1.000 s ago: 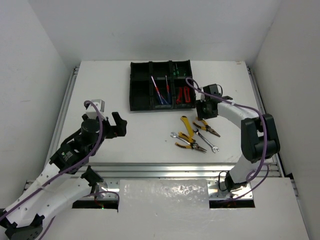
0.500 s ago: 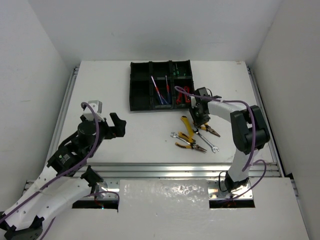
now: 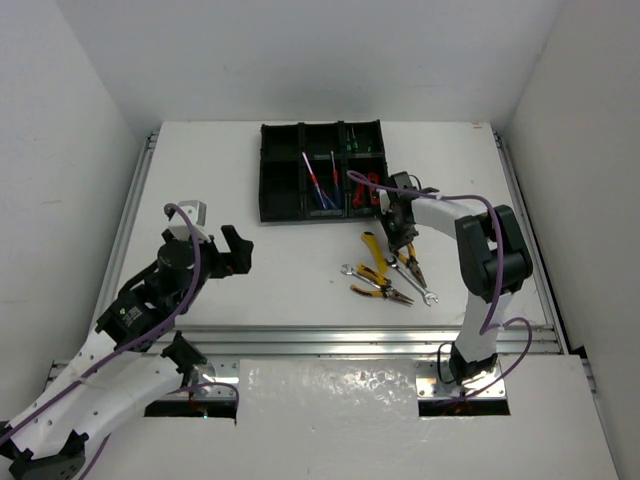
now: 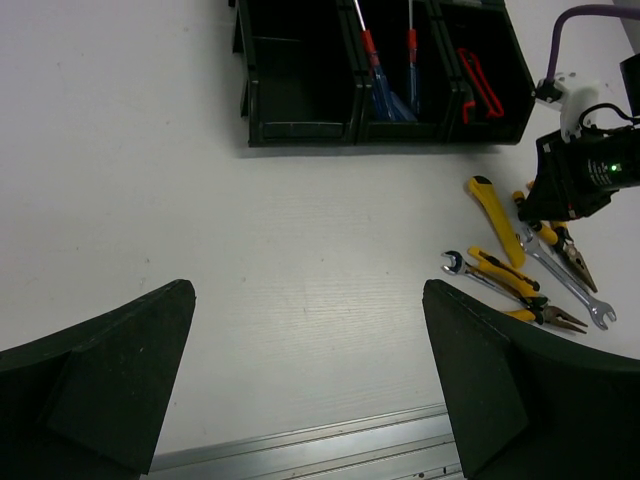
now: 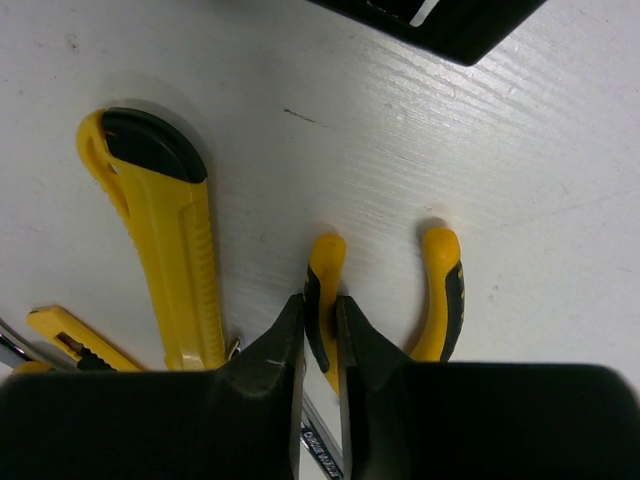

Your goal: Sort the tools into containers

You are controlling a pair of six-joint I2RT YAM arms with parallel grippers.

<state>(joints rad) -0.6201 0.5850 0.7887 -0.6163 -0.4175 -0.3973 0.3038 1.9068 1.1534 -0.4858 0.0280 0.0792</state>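
R gripper (image 5: 320, 315) astride pliers (image 5: 441, 285) handle, prob. clamped

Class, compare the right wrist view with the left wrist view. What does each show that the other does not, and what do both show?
Only the right wrist view shows the right gripper closed around one handle of the yellow pliers. Only the left wrist view shows the open left gripper, plus the screwdrivers and red cutters lying in the tray. Both show those pliers, the yellow utility knife beside them, and the white table.
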